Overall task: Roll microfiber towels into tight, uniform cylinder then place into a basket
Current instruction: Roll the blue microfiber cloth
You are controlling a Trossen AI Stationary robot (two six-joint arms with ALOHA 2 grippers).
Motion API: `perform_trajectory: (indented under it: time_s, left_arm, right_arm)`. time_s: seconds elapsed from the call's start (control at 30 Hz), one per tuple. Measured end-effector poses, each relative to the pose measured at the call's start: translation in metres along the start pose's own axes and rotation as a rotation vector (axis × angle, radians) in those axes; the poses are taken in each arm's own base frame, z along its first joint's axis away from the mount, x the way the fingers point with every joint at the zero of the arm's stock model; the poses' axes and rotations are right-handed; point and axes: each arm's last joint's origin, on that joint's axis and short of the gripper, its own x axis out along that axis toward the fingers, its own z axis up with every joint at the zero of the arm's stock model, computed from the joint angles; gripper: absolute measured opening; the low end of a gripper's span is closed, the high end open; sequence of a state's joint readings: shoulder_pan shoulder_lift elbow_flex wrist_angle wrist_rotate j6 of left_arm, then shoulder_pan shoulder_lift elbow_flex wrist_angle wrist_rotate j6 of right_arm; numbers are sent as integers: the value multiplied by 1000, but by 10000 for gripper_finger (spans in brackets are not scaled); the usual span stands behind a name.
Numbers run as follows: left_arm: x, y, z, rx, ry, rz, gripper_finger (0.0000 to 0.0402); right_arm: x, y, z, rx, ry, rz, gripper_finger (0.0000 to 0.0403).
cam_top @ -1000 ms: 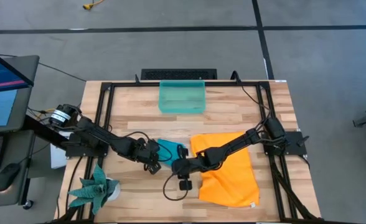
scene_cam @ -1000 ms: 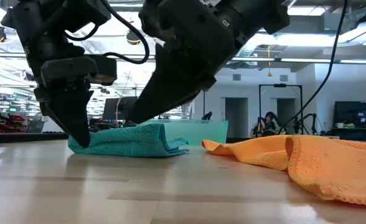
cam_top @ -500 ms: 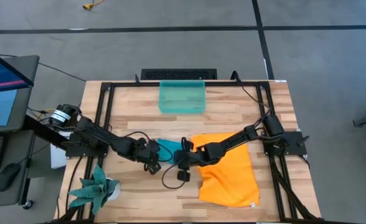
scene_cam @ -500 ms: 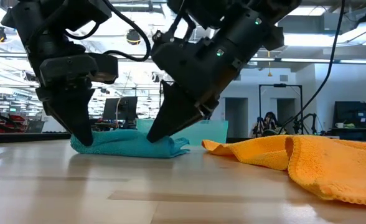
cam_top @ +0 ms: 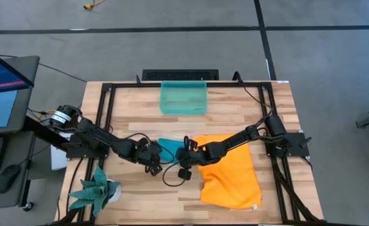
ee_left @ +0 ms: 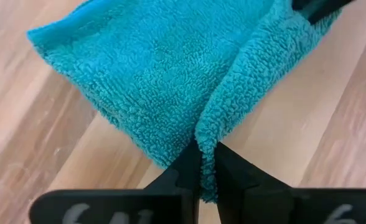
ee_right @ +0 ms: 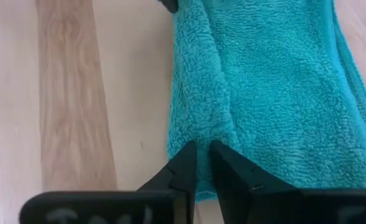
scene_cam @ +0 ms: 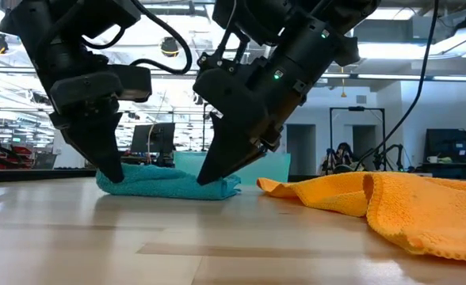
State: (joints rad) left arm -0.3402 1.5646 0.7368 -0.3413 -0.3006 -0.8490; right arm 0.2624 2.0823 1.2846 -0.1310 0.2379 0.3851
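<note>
Teal towel lying folded on the table between the arms, just beside the orange towel and well short of the basket, pinched at opposite ends, presumably to stretch the fold taut for rolling. Left end effector clenched on one edge, right end effector apparently nipping the other. Both wrists pitched steeply down, tips at the table.

Overhead, table-level and two close wrist views, all sharing teal towel.
</note>
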Motion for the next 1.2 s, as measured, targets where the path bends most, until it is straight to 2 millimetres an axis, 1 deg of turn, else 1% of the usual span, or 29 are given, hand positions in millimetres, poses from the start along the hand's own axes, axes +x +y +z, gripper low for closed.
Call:
perform_trajectory:
  time_s: [0.13, 0.3, 0.4, 0.5, 0.6, 0.7, 0.83, 0.97, 1.1, 1.2]
  left_arm:
    - [0, 0, 0, 3, -14, 12, 45]
    - [0, -3, -3, 54, -14, 6, 95]
    - [-1, -5, -5, 74, -10, 3, 125]
    - [-2, -5, -6, 125, -10, 0, 143]
    - [-5, -6, -4, 156, -18, -3, 148]
    - [-12, -9, -3, 164, -32, -21, 147]
    - [-30, -16, -4, 202, -101, -39, 141]
    - [-47, -26, -9, 296, -199, -58, 136]
    - [-51, -37, -16, 430, -247, -103, 133]
    - [-43, -41, -22, 514, -248, -144, 132]
  right_arm:
    - [1, -4, 0, 4, 16, -12, 70]
    - [2, -10, -1, 30, 39, -29, 70]
    - [2, -10, -1, 33, 42, -30, 70]
    - [2, -10, -1, 32, 45, -30, 70]
    - [2, -10, -1, 31, 51, -32, 70]
    - [2, -11, -2, 28, 61, -36, 70]
    - [2, -11, -3, 34, 65, -37, 70]
    - [2, -11, -3, 35, 64, -36, 70]
    - [2, -11, -2, 36, 62, -36, 70]
    - [2, -11, -3, 37, 62, -36, 70]
